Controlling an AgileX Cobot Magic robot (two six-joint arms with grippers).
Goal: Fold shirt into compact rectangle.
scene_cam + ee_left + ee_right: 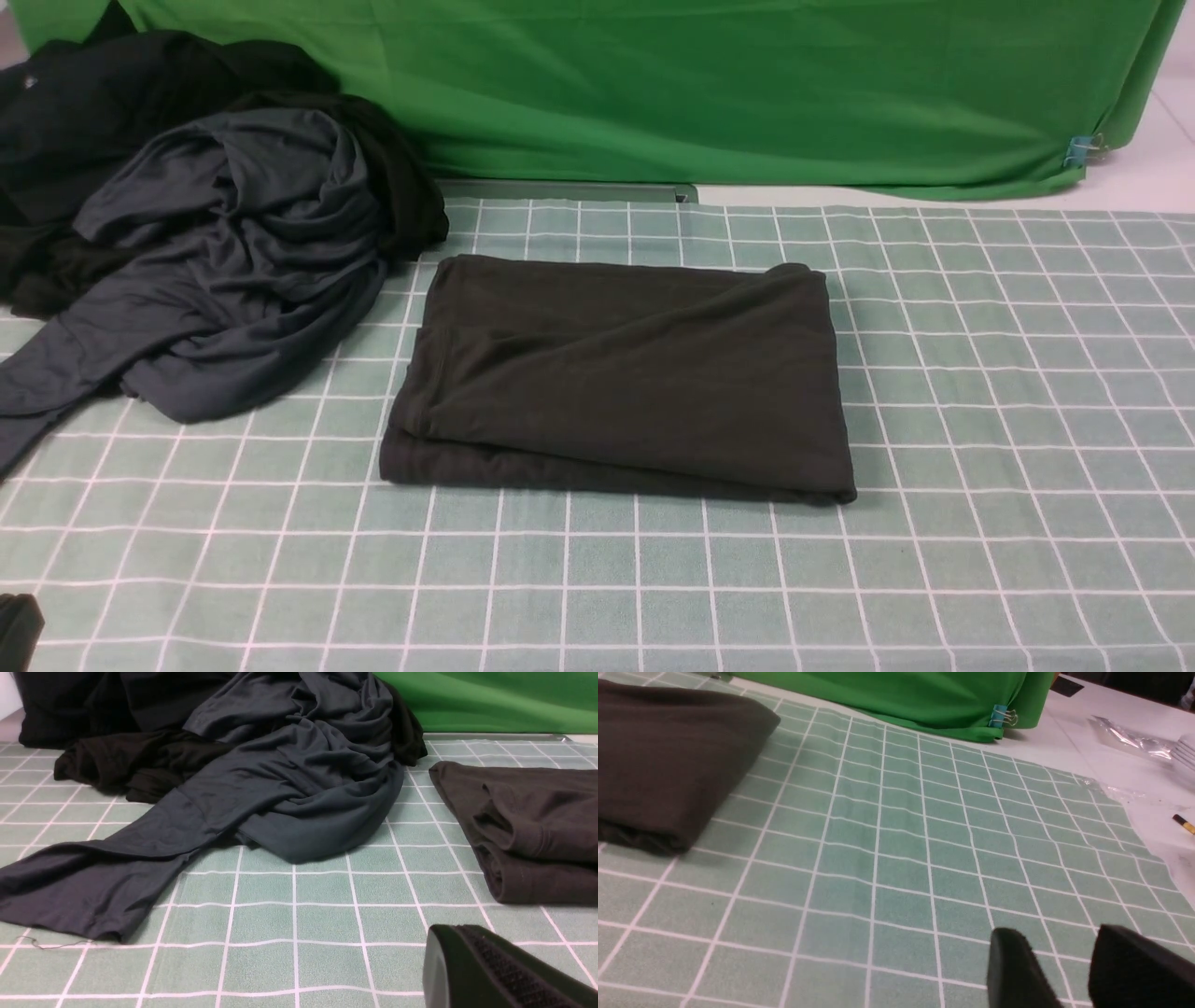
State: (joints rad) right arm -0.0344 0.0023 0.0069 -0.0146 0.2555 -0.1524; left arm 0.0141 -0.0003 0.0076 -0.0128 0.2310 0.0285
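Note:
The shirt (625, 373) lies folded into a dark brownish-black rectangle in the middle of the checked cloth; no logo or label shows. Its folded left end (528, 826) appears in the left wrist view and its right end (668, 765) in the right wrist view. My left gripper (460, 934) is shut with nothing in it, low over the cloth, in front of and to the left of the shirt. A dark piece of it (17, 627) shows at the front view's bottom left corner. My right gripper (1062, 942) is open and empty, over the cloth right of the shirt.
A slate blue-grey garment (233, 261) lies crumpled on black clothes (84, 103) at the back left, one part trailing toward the front (93, 882). A green backdrop (747, 84) hangs behind. Clear plastic bags (1134, 739) and a pencil (1183, 823) lie beyond the cloth's right edge.

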